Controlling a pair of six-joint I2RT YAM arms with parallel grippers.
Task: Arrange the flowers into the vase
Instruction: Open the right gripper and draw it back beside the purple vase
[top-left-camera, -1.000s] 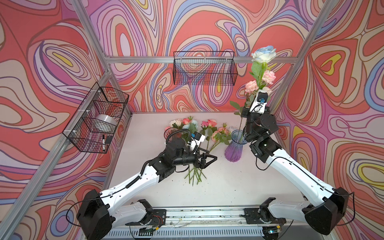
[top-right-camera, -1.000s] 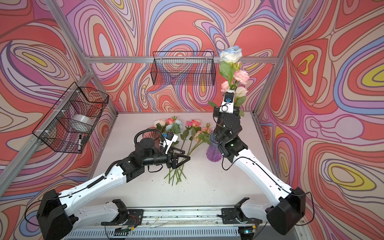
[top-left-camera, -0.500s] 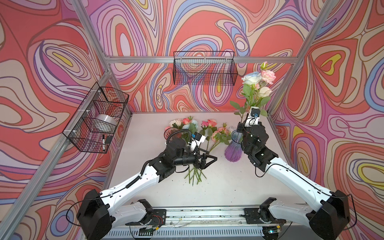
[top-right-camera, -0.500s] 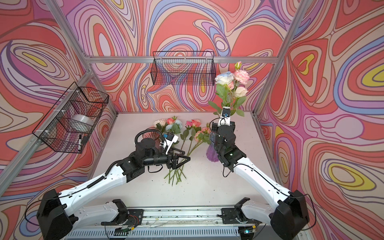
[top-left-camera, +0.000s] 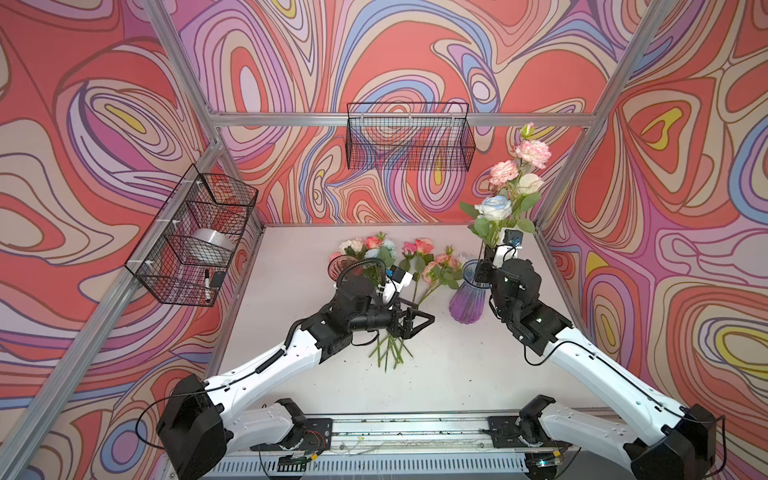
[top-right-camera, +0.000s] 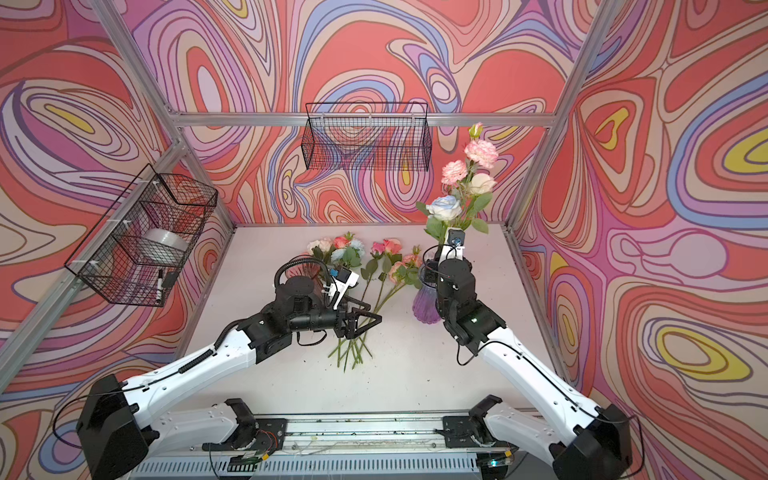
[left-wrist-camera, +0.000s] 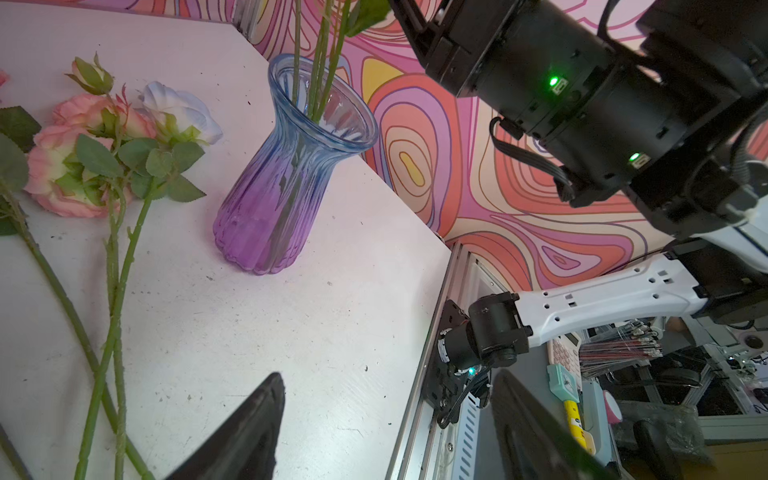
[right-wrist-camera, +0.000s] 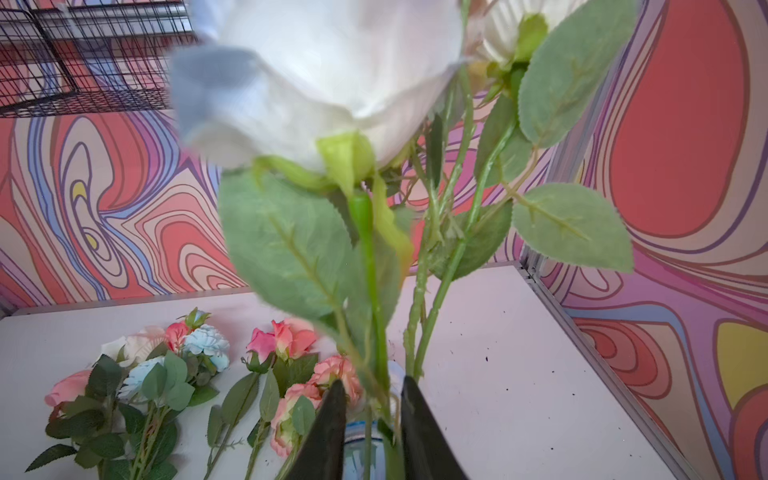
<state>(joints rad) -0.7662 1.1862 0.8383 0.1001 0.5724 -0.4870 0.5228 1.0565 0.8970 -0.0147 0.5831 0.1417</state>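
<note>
Tall flowers (top-left-camera: 503, 172) stand in the purple vase (top-left-camera: 466, 301) right of centre, the right claw (right-wrist-camera: 372, 380) parted slightly around one stem above its rim. Loose blooms (top-left-camera: 417, 246) lie mid-frame on the bench (top-left-camera: 457, 374), the left claw (top-left-camera: 420, 322) open and empty over their stems.

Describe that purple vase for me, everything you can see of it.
The vase looks like ribbed, see-through glass. It is pale blue at its flared rim and fades to purple at the wider foot, with a narrow waist between. It stands upright on the right half of the white table. Several green flower stems stand inside it. The right pincer sits just above its mouth, jaws apart on either side of the stems; whether it touches the rim cannot be told.
</note>
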